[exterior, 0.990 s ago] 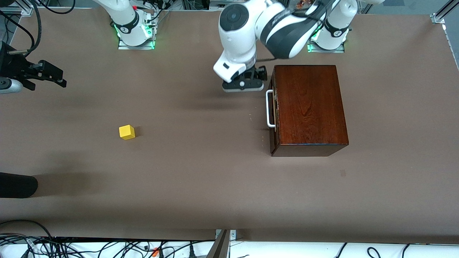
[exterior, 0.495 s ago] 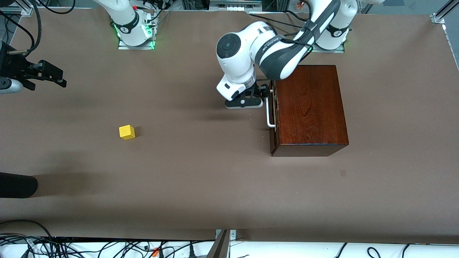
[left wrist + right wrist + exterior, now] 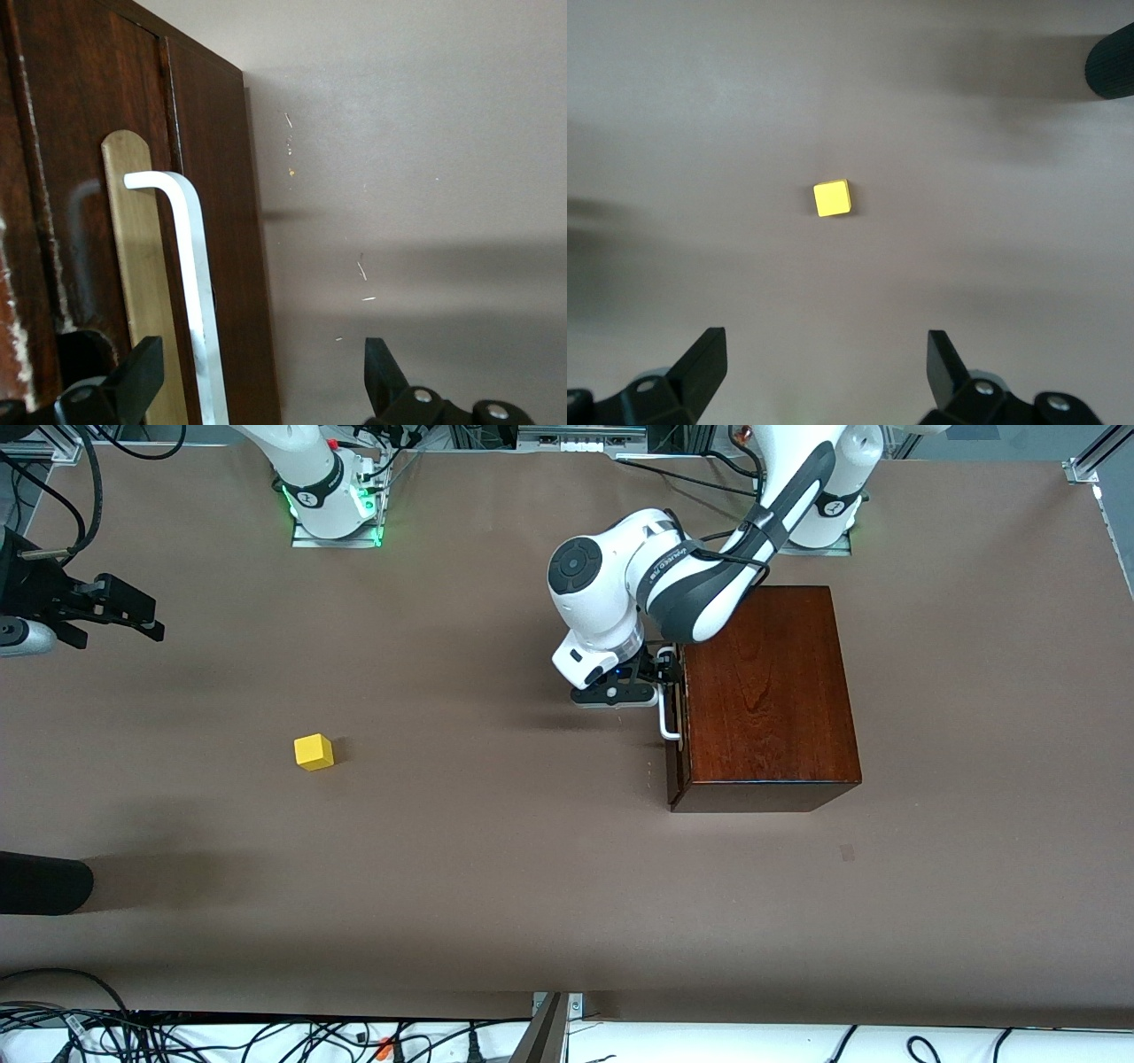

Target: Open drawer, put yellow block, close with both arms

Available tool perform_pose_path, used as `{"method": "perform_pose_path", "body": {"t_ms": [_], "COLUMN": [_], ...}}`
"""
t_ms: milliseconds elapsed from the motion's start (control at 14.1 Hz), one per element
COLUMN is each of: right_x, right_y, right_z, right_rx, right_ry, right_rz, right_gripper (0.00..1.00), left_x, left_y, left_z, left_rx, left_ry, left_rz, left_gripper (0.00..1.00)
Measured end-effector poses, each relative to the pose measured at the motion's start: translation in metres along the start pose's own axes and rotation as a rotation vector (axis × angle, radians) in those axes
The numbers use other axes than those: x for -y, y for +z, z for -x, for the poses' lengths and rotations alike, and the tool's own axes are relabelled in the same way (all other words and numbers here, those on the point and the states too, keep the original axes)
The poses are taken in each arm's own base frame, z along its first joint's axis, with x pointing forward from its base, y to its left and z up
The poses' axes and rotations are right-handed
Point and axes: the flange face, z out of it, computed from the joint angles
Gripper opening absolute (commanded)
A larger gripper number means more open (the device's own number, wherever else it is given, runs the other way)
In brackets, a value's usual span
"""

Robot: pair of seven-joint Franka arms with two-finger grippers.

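The dark mahogany box [image 3: 766,691] stands toward the left arm's end of the table, its drawer [image 3: 679,735] pushed in. The white bar handle [image 3: 664,722] [image 3: 197,274] faces the right arm's end. My left gripper [image 3: 666,679] [image 3: 261,376] is open at the drawer front, and the handle runs between its fingers [image 3: 140,376] without being touched. The yellow block [image 3: 314,751] [image 3: 832,198] lies alone on the table toward the right arm's end. My right gripper [image 3: 158,624] [image 3: 828,367] hangs open and empty, high over the table, with the block in its wrist view.
A black rounded object [image 3: 42,882] [image 3: 1111,60] juts in over the table at the right arm's end, nearer the front camera than the block. Cables [image 3: 177,1036] and a camera mount [image 3: 549,1027] lie along the table's near edge.
My left arm has come down and moved along the drawer front, from beside the box's corner until its open fingers stand around the handle. The right arm and the block have not moved.
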Motion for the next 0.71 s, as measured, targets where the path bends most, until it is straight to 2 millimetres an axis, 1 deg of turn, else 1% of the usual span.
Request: {"method": "perform_pose_path", "body": {"t_ms": [495, 707], "right_x": [0.000, 0.000], "right_y": [0.000, 0.000], "right_z": [0.000, 0.000], "right_rx": [0.000, 0.000], "right_ry": [0.000, 0.000], "right_rz": [0.000, 0.000], "right_gripper": [1.00, 1.00], "left_x": [-0.006, -0.007], "left_y": [0.023, 0.028], "left_z": [-0.007, -0.008], "left_rx": [-0.023, -0.021], "left_ry": [0.015, 0.012], "left_rz": [0.000, -0.002], "left_gripper": [1.00, 1.00]}}
